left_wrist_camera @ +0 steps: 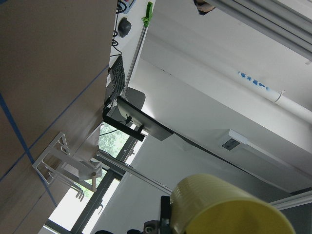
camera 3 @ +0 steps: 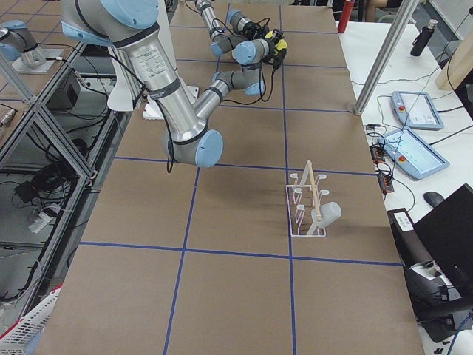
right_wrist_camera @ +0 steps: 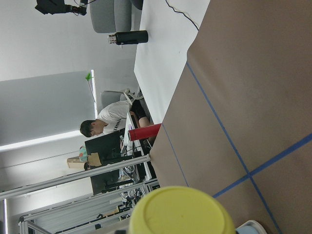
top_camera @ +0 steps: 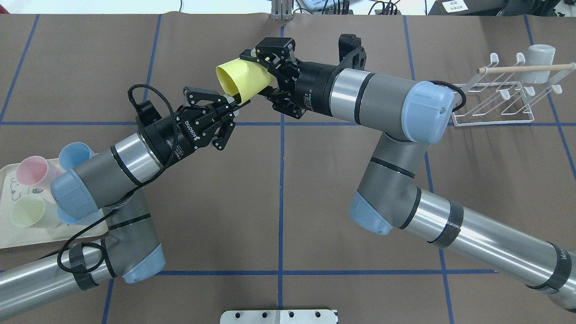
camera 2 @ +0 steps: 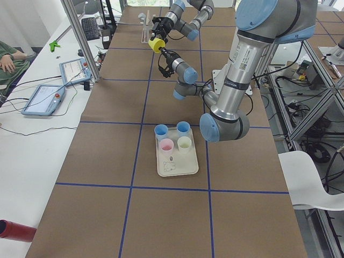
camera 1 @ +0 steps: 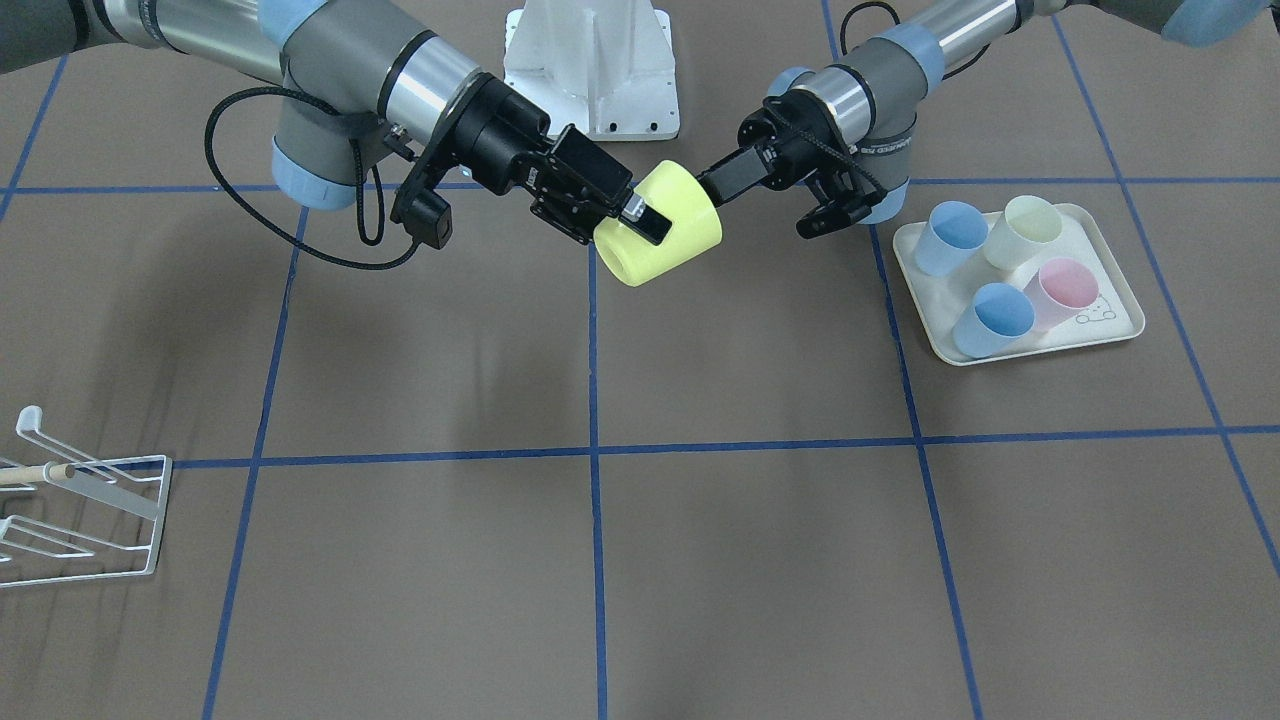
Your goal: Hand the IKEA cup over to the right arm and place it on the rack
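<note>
The yellow IKEA cup (camera 1: 670, 235) is held on its side in the air above the table's far middle, between both arms. It also shows in the overhead view (top_camera: 245, 78). My left gripper (camera 1: 712, 185) is shut on the cup's open rim, and shows in the overhead view (top_camera: 233, 100). My right gripper (top_camera: 265, 74) is shut around the cup's closed base end, one finger (camera 1: 645, 215) lying along its side. The white wire rack (top_camera: 495, 103) with its wooden dowel stands apart, at my far right (camera 1: 90, 500).
A cream tray (camera 1: 1040, 350) with several pastel cups sits on my left side, also in the overhead view (top_camera: 13, 236). A pale grey cup (top_camera: 540, 56) hangs on the rack's far end. Blue tape lines cross the brown table. The white base mount (camera 1: 590, 70) is behind the cup.
</note>
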Motion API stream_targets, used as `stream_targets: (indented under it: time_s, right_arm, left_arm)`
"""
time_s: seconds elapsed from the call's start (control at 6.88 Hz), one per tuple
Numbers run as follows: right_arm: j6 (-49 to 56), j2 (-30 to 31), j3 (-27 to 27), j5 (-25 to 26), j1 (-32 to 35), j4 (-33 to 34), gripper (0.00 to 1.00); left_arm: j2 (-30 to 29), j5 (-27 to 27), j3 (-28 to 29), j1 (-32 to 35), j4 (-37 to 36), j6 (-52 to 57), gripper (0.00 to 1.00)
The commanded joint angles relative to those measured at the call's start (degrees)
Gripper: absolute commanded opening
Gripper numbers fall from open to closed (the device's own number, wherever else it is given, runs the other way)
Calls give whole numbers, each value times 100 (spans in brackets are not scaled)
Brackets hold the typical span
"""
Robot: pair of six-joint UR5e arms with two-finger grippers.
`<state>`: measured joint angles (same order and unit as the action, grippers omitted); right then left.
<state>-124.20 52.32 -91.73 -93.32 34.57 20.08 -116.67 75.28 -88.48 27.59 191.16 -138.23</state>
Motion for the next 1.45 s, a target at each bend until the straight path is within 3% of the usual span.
stream_targets:
  time_s: [0.0, 0.29, 0.73, 1.02, 1.31]
  right_arm:
    - [36, 15, 41, 15, 23, -83, 0]
    - [271, 68, 33, 172, 67, -83, 0]
    - [1472, 251, 41, 927, 233, 22, 0]
    - [2939, 760, -20, 1078, 645, 249, 0]
    - [4081, 1226, -46, 1971, 753, 548, 0]
  left_arm:
    - [65, -13, -12, 10, 18, 538, 100]
    - [74, -4, -3, -8, 80, 868, 100]
    - [188, 40, -12, 79, 36, 938, 100]
    - [259, 40, -29, 106, 1, 2485, 100]
    - [627, 48, -56, 202, -139, 3097, 100]
